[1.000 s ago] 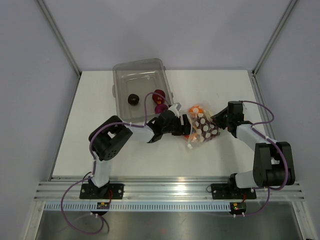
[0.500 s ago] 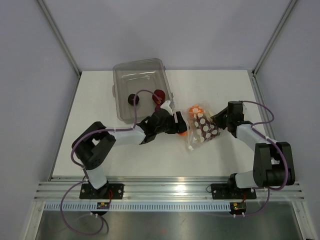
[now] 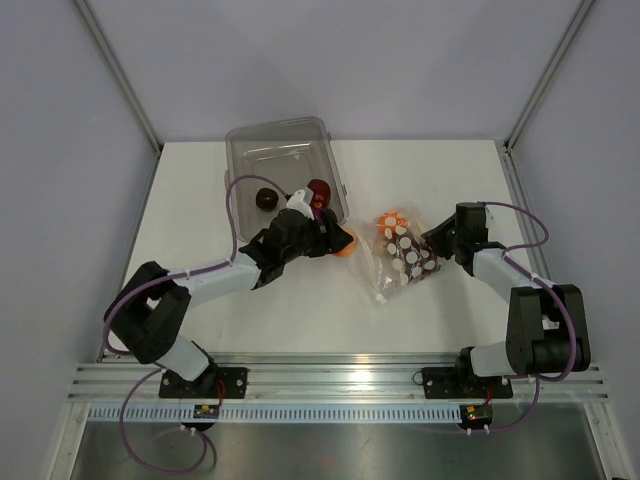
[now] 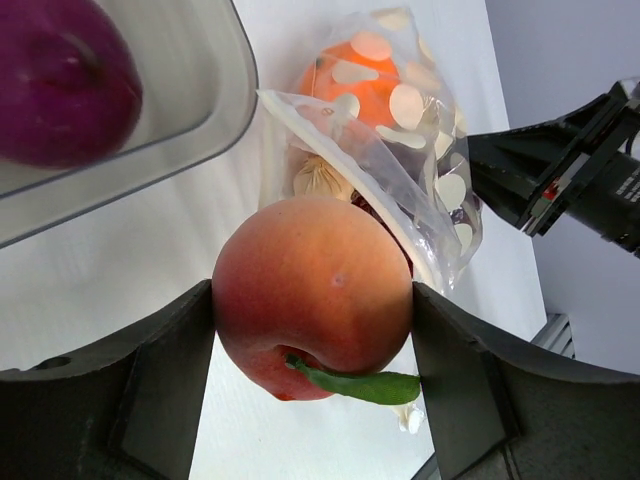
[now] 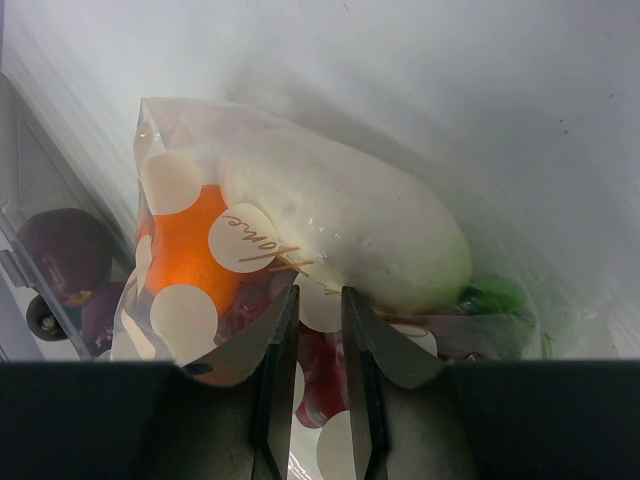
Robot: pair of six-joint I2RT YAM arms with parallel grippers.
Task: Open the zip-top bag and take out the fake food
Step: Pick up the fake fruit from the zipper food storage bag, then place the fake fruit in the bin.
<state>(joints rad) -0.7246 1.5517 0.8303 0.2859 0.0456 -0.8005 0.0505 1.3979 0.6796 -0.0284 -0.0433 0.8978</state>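
Observation:
The zip-top bag (image 3: 402, 258), clear with white dots, lies on the table with fake food inside: an orange piece (image 5: 185, 255) and a white piece (image 5: 345, 225) show through the film. My right gripper (image 3: 432, 246) is shut on the bag's right side, with dotted film between its narrow jaws (image 5: 318, 325). My left gripper (image 3: 333, 240) is shut on a peach (image 4: 312, 285) with a green leaf. It holds the peach just left of the bag (image 4: 400, 150), near the corner of the clear bin (image 4: 215, 95).
The rigid clear bin (image 3: 240, 150) stands at the back left and holds a dark red piece (image 3: 265, 198), a red piece (image 3: 318, 189) and a purple piece (image 4: 60, 80). Metal frame posts rise at the table's back corners.
My left gripper has drawn back to the left, away from the bag and toward the bin, carrying the peach. The right gripper and the bag have stayed put.

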